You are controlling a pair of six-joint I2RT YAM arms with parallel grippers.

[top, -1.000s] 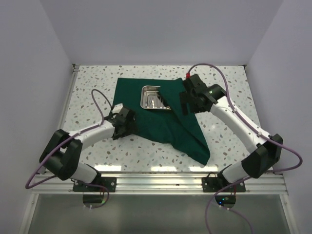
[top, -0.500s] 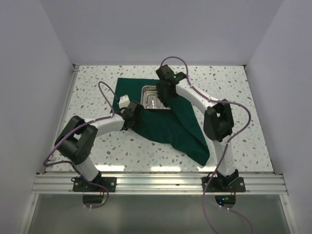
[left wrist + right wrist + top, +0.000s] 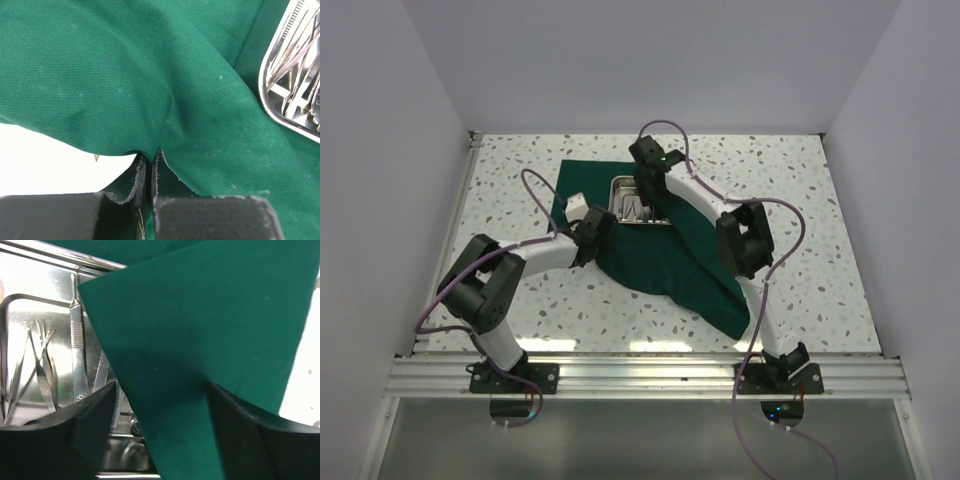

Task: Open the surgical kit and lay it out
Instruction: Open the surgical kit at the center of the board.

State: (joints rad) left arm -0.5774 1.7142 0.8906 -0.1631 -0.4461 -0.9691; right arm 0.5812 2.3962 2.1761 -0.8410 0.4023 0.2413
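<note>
Dark green cloth toward the table's far edge: my left gripper pinches it; my right gripper gapes wide over the steel tray.

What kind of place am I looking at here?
Probably a robotics lab test cell, not an operating room: a speckled tabletop boxed in by plain white panels, two robot arms bolted to a metal rail, and a green cloth with a steel tray.

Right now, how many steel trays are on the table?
1. The steel tray sits on the green cloth at the far middle of the table, partly under the right gripper. The cloth's folds might hide more.
</note>
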